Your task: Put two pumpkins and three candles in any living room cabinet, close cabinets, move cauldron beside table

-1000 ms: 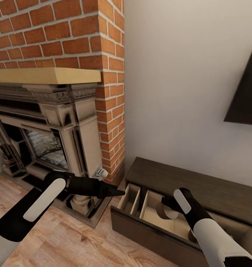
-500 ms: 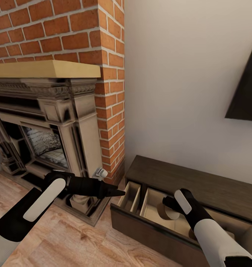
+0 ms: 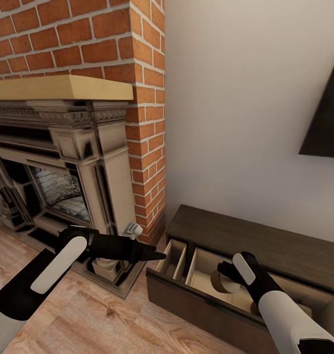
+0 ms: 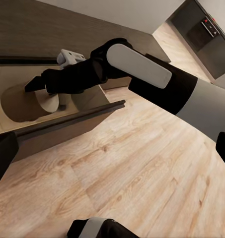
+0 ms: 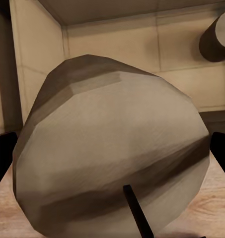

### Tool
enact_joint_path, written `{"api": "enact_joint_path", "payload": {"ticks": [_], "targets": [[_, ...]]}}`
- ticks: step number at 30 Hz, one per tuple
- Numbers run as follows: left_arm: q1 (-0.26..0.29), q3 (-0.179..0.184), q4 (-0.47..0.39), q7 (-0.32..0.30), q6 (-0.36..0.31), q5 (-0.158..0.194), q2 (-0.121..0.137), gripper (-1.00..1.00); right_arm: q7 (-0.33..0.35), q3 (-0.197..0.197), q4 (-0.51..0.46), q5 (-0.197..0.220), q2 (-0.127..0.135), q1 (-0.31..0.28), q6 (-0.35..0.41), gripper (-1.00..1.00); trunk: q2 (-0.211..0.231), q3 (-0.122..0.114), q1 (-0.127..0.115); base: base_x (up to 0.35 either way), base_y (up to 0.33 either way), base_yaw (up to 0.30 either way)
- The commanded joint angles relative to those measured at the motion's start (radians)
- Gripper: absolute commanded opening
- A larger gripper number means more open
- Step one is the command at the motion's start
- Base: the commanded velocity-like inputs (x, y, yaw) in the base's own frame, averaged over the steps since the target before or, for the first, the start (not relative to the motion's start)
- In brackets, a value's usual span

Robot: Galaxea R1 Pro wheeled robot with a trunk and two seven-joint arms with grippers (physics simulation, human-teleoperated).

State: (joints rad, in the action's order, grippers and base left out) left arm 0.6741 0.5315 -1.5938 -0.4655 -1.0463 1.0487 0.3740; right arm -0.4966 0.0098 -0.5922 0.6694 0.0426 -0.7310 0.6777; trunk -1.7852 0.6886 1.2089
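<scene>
My right gripper (image 3: pixel 225 273) is shut on a tan candle (image 3: pixel 219 281), held on its side just over the pulled-out drawer (image 3: pixel 199 268) of the long dark brown cabinet (image 3: pixel 265 243). The left wrist view looks at this from the side, with the candle (image 4: pixel 25 101) between the right gripper's fingers (image 4: pixel 40 82) above the drawer's pale inside. Close up, the held candle (image 5: pixel 112 139) hides much of the drawer, and a second candle (image 5: pixel 216 34) lies further back in it. My left gripper (image 3: pixel 156 255) hangs open above the floor, left of the drawer and empty.
An ornate fireplace (image 3: pixel 64 172) under a red brick chimney (image 3: pixel 88 39) stands left of the cabinet, its hearth step close to the left arm. A black TV (image 3: pixel 329 118) hangs on the wall above the cabinet. Light wood floor (image 3: pixel 113 324) lies in front.
The view has shifted slightly. My right gripper with the candle has sunk a little toward the open drawer. The left arm has stayed where it was.
</scene>
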Motion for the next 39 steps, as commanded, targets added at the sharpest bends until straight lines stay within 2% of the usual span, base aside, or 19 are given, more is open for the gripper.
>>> {"api": "enact_joint_path", "payload": {"ticks": [1, 21, 39], "targets": [[0.001, 0.001, 0.0, -0.007, -0.001, -0.006, 0.0, 1.0, -0.009, 0.001, -0.002, 0.01, 0.0, 0.0, 0.002, -1.0, -0.001, 0.001, 0.0, 0.037, 0.0, 0.0], [0.002, 0.001, 0.0, -0.007, -0.001, -0.007, 0.001, 1.0, -0.008, 0.001, -0.003, 0.012, -0.007, 0.001, 0.0, -1.0, -0.001, 0.001, 0.0, 0.094, 0.0, -0.001], [0.002, 0.0, 0.0, -0.007, -0.001, -0.007, 0.002, 1.0, -0.002, 0.002, -0.005, 0.013, -0.01, 0.001, 0.0, -1.0, -0.001, -0.004, 0.0, 0.035, 0.031, -0.203]]}}
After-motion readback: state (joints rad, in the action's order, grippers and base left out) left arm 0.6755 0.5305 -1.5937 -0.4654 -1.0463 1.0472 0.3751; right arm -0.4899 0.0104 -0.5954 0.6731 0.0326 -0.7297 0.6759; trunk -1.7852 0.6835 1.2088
